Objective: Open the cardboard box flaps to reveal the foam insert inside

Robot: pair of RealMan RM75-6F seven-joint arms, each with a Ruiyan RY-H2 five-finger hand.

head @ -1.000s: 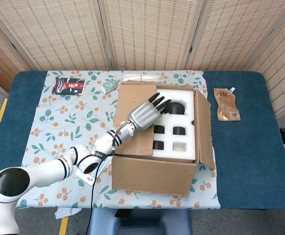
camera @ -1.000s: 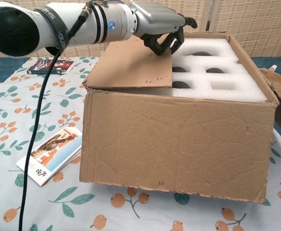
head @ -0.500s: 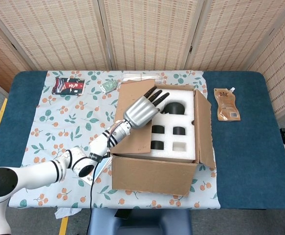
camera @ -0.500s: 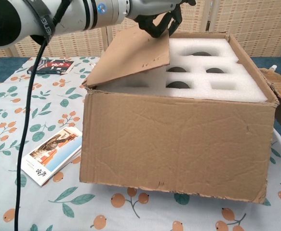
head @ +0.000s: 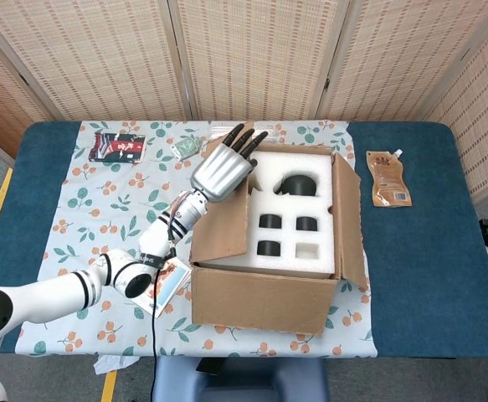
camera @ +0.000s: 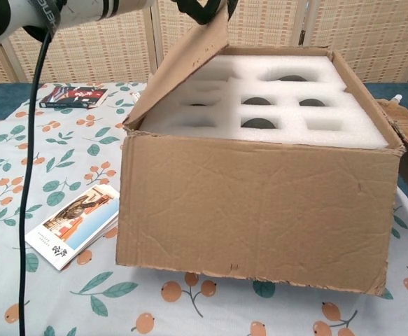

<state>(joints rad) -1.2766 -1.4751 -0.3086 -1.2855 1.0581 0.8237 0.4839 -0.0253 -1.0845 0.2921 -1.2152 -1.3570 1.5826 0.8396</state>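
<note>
The cardboard box (head: 260,301) (camera: 259,203) stands on the floral cloth at mid table. My left hand (head: 223,167) (camera: 204,8) grips the free edge of the box's left flap (head: 223,226) (camera: 183,77) and holds it raised about halfway. The white foam insert (head: 264,172) (camera: 357,133), with several round and square pockets, lies exposed inside. The right flap (head: 348,218) hangs open outward. My right hand appears in neither view.
A picture booklet (head: 164,285) (camera: 71,224) lies left of the box near my left forearm. A red-black packet (head: 118,146) (camera: 71,94) and a small green packet (head: 187,148) lie at the back left. A brown pouch (head: 388,177) lies on the blue table, right.
My left hand has swung up and to the left with the left flap, from lying over the foam to about halfway up. More foam pockets now show.
</note>
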